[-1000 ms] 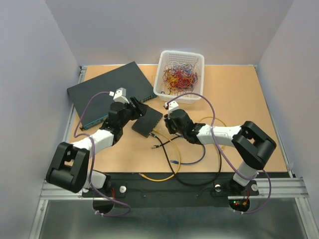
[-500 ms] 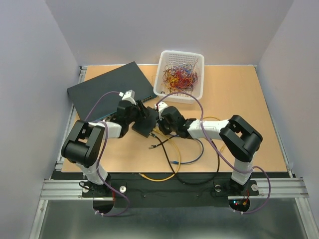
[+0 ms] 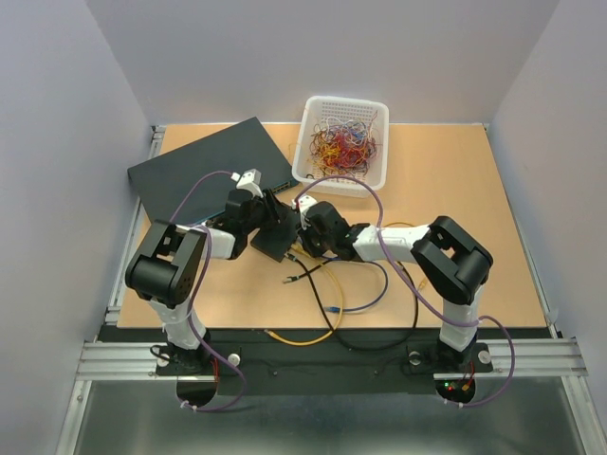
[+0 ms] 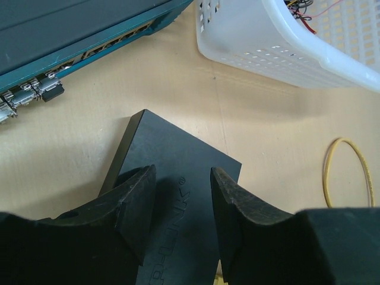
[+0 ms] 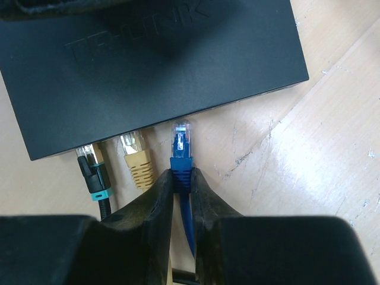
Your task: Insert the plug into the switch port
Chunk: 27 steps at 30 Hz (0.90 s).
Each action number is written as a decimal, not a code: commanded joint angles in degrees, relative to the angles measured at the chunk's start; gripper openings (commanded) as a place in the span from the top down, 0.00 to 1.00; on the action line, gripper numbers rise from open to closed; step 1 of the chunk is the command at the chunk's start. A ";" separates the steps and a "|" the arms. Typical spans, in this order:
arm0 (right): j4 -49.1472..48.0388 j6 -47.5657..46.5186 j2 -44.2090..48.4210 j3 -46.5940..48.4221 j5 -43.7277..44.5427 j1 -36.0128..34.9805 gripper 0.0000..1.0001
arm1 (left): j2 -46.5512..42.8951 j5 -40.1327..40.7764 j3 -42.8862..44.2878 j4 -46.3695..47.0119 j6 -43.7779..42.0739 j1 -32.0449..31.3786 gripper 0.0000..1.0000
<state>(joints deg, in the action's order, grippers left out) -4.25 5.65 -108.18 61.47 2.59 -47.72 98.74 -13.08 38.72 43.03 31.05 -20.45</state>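
Right end effector grasps the plug, long axis aimed at the switch port, tip just short; left end effector, jaws parted, sits over the switch.

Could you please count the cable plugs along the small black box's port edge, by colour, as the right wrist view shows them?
black plug: 1
yellow plug: 1
blue plug: 1
Total: 3
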 commanded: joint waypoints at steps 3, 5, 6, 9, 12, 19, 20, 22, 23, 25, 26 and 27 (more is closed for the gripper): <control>1.00 0.85 -0.45 2.42 2.06 0.53 0.99 | 2.07 0.25 1.79 -1.18 -2.13 0.23 0.47; 1.00 1.20 -0.19 2.69 2.42 0.44 1.00 | 2.59 0.51 1.97 -1.98 -2.13 0.23 0.47; 1.09 1.21 -0.01 3.04 3.03 0.44 1.00 | 2.77 0.77 1.97 -2.24 -2.04 0.23 0.47; 1.00 1.12 -0.19 3.65 2.60 0.53 1.00 | 2.95 2.79 2.24 -4.25 -1.96 0.23 0.48; 1.17 1.29 -0.54 4.27 1.72 0.53 1.00 | 1.11 6.75 1.10 -4.79 -2.04 0.23 0.48; 1.09 1.73 -0.01 3.13 1.45 0.44 1.00 | -5.57 16.33 -0.49 -7.69 -2.66 0.23 0.48; 1.09 1.73 0.07 3.04 1.19 0.53 1.00 | -5.57 16.16 -0.40 -7.78 -2.75 0.23 0.48; 1.17 1.82 -0.10 3.04 0.66 0.53 0.99 | -4.62 15.28 0.65 -8.04 -2.57 0.32 0.49; 1.09 1.99 -0.27 3.13 0.66 0.44 1.00 | -4.00 14.76 1.00 -8.13 -2.57 0.23 0.49; 1.17 1.91 -0.19 3.21 0.40 0.44 1.00 | -2.33 14.40 1.71 -8.13 -2.48 0.23 0.49; 1.18 2.00 -0.28 3.30 0.40 0.53 1.00 | -1.80 13.96 1.97 -8.05 -2.40 0.23 0.49; 1.09 2.00 -0.45 3.39 0.22 0.35 1.00 | -1.19 13.35 2.32 -7.78 -2.48 0.23 0.49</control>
<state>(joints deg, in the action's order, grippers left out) -1.91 6.94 -108.20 63.37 3.99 -47.59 95.92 0.14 39.00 35.20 29.61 -20.43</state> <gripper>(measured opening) 0.200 0.516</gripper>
